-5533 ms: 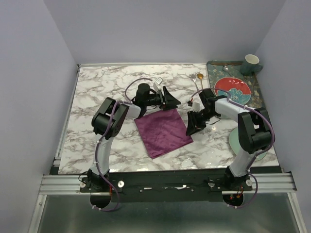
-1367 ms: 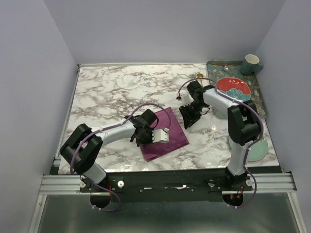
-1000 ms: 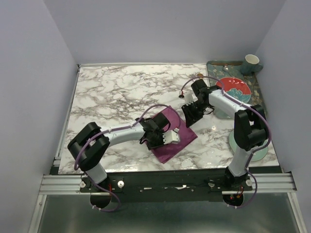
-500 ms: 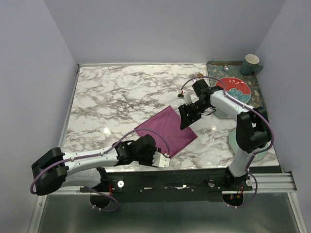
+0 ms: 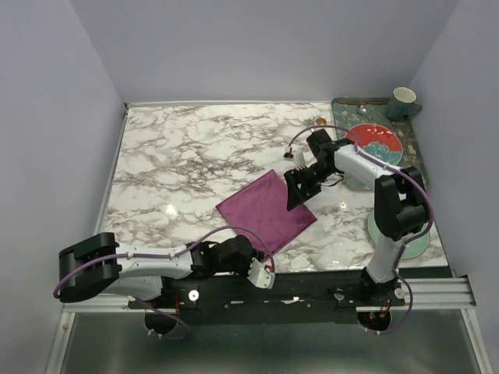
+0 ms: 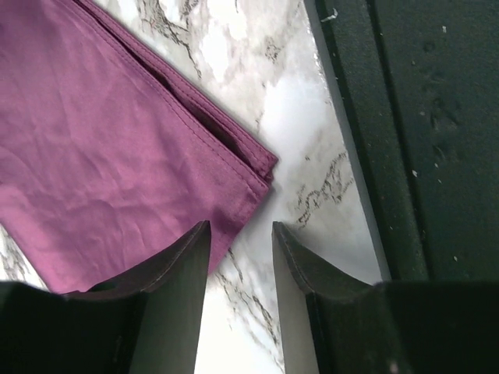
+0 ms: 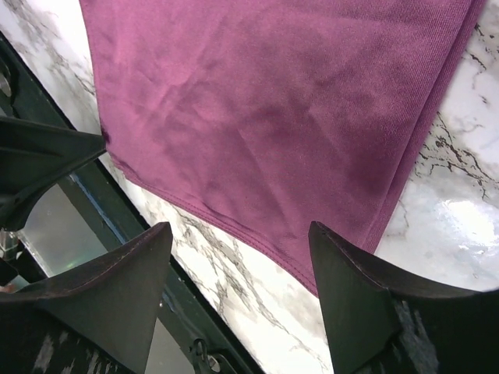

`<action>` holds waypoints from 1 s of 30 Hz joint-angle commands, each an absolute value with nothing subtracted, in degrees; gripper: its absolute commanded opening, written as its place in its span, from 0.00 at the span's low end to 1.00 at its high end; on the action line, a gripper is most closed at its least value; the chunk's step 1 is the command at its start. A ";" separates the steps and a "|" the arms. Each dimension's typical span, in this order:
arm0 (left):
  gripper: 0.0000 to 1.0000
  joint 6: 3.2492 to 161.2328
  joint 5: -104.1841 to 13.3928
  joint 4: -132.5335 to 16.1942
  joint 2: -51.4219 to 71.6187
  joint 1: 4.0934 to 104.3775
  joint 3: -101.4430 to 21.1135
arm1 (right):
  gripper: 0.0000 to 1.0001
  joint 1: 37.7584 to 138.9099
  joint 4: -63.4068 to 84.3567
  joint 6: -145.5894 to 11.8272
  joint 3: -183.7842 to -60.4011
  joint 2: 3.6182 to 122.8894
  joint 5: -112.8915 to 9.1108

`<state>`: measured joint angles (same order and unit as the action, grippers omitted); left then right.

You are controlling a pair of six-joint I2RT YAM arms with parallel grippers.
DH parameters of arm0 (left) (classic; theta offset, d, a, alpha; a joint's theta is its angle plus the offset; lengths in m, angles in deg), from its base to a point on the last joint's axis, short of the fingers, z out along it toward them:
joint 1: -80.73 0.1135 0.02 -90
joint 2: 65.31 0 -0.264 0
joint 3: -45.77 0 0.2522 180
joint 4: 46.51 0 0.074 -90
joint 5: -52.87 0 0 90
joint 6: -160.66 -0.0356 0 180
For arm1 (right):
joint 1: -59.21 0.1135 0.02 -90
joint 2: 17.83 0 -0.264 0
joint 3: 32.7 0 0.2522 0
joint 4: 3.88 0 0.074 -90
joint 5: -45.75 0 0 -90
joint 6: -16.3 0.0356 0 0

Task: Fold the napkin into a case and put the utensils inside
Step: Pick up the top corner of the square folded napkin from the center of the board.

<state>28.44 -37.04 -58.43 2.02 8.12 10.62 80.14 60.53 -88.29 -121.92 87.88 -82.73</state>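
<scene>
The plum-purple napkin (image 5: 265, 209) lies flat on the marble in a folded, double-layered oblong; its layered corner (image 6: 261, 165) points at the table's front edge. My left gripper (image 5: 261, 274) hangs low over that front edge, just off the corner, open with the napkin's edge and marble between its fingers (image 6: 181, 269). My right gripper (image 5: 299, 188) hovers over the napkin's far right edge (image 7: 273, 101), open wide and holding nothing. A small gold spoon tip (image 5: 319, 121) shows at the back behind the right arm. I cannot make out the fork.
A teal tray (image 5: 415, 156) at the back right carries a red plate (image 5: 374, 142) and a cup (image 5: 404, 99). A pale green plate (image 5: 412, 240) sits by the right arm's base. The black front rail (image 6: 437, 117) runs right beside the left gripper.
The left arm has drawn back from on top of the napkin to the front edge and partly closed. The napkin now lies spread flat. The right gripper has opened wider.
</scene>
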 commanded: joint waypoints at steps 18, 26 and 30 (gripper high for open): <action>0.23 29.70 -36.96 -58.16 3.78 7.52 5.73 | 0.79 79.95 60.94 -88.55 -120.29 88.43 -84.68; 0.32 31.81 -37.57 -59.83 4.30 9.01 3.79 | 0.79 79.95 60.77 -88.37 -120.29 88.78 -85.03; 0.32 32.87 -39.42 -60.01 5.09 10.77 3.00 | 0.79 79.86 60.94 -88.29 -120.37 88.78 -84.94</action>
